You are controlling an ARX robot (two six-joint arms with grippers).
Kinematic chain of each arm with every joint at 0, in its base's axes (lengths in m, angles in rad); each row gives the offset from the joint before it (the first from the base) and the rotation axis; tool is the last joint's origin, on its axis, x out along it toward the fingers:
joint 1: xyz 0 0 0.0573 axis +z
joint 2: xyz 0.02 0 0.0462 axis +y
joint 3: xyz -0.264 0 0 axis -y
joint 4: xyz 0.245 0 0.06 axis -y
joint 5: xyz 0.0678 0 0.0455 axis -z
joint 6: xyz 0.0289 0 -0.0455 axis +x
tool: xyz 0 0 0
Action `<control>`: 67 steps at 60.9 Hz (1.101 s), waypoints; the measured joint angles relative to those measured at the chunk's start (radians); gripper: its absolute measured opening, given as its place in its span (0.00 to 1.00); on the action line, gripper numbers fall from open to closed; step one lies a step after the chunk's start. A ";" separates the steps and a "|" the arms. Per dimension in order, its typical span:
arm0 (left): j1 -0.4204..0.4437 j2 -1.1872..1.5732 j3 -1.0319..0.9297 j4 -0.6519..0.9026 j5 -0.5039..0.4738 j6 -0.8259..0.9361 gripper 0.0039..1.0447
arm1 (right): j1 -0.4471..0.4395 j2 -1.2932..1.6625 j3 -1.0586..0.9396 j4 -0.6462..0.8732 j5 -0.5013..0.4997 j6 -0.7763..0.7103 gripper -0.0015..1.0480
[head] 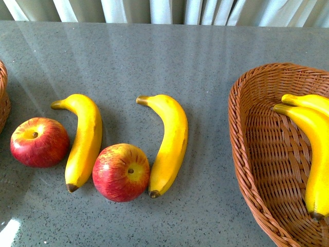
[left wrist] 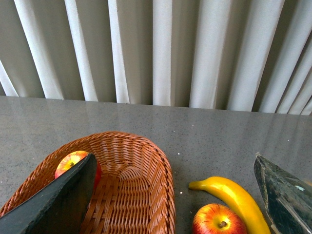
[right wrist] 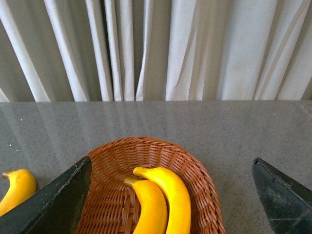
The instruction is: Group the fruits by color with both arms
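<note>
In the front view two red apples, one on the left (head: 39,142) and one in the middle (head: 121,172), lie on the grey table beside two yellow bananas (head: 83,139) (head: 170,144). Two more bananas (head: 314,149) lie in the right wicker basket (head: 247,154). Neither arm shows in the front view. My left gripper (left wrist: 174,157) is open and empty, above the left basket's rim (left wrist: 146,185); an apple (left wrist: 72,161) lies inside that basket. My right gripper (right wrist: 171,159) is open and empty above the right basket (right wrist: 195,170), which holds two bananas (right wrist: 170,195).
The left basket's edge (head: 3,103) shows at the front view's far left. White curtains hang behind the table's far edge (head: 164,20). In the left wrist view a banana (left wrist: 234,197) and an apple (left wrist: 218,222) lie on the table beside the basket.
</note>
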 joint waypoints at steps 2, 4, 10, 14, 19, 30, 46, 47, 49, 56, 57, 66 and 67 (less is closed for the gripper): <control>0.000 0.000 0.000 0.000 0.000 0.000 0.91 | 0.000 0.000 0.000 0.000 0.000 0.000 0.91; 0.000 0.000 0.000 0.000 0.000 0.000 0.91 | 0.000 0.000 0.000 0.000 0.000 0.000 0.91; 0.000 0.000 0.000 0.000 0.000 0.000 0.91 | 0.000 0.000 0.000 0.000 0.000 0.000 0.91; 0.000 0.000 0.000 0.000 0.000 0.000 0.91 | 0.000 0.000 0.000 0.000 0.000 0.000 0.91; 0.000 0.000 0.000 0.000 0.000 0.000 0.91 | 0.000 0.000 0.000 0.000 0.000 0.000 0.91; 0.000 0.000 0.000 0.000 0.000 0.000 0.91 | 0.000 0.000 0.000 0.000 0.000 0.000 0.91; 0.000 0.000 0.000 0.000 0.000 0.000 0.91 | 0.000 0.000 0.000 0.000 0.000 0.000 0.91; 0.000 0.000 0.000 0.000 0.000 0.000 0.91 | 0.000 0.000 0.000 0.000 0.000 0.000 0.91; 0.000 0.000 0.000 0.000 0.000 0.000 0.91 | 0.000 0.000 0.000 0.000 0.000 0.000 0.91; 0.000 0.000 0.000 0.000 0.000 0.000 0.91 | 0.000 0.000 0.000 0.000 0.000 0.000 0.91; 0.000 0.000 0.000 0.000 0.000 0.000 0.91 | 0.000 0.000 0.000 0.000 0.000 0.000 0.91; -0.107 0.180 0.128 -0.293 -0.271 -0.180 0.91 | 0.000 0.000 0.000 0.000 0.001 0.000 0.91; -0.133 0.235 0.159 -0.348 -0.323 -0.212 0.91 | 0.000 0.000 0.000 0.000 0.001 0.000 0.91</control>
